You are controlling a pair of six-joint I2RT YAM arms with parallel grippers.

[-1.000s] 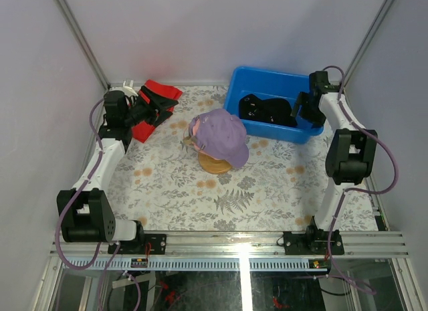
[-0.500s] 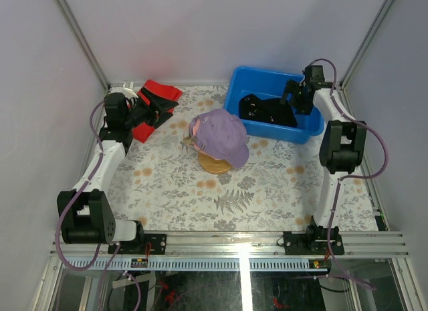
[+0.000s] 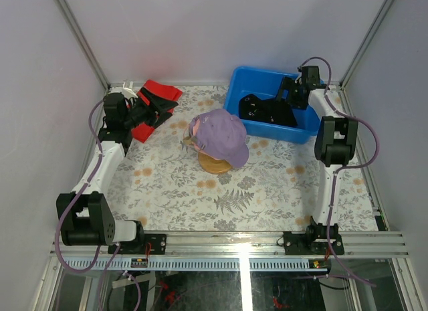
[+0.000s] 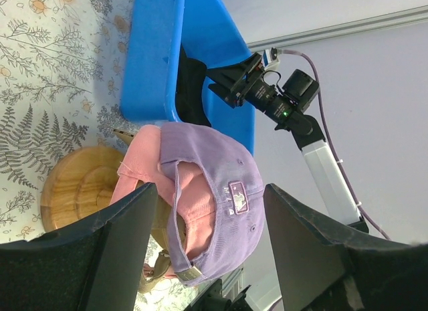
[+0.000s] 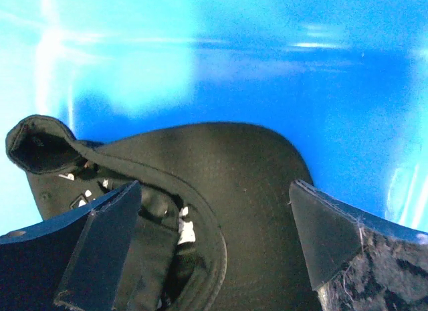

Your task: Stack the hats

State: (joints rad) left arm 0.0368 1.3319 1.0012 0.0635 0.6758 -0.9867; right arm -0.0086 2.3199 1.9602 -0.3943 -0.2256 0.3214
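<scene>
Swung right gripper [image 3: 286, 93] from blue bin's [image 3: 281, 130] right rim to over the black cap [image 3: 267, 112] inside, jaws widened, empty: grab likely next. Kept left gripper [image 3: 160, 109] apart, empty, left of bin.

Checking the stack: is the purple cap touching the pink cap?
Touching. The left wrist view shows the purple cap sitting directly over the pink cap, pink fabric filling its rear opening.

Purple cap [image 3: 221, 138] atop pink cap [image 4: 137, 172]; black cap [image 3: 267, 112] in bin [image 3: 274, 130].
</scene>
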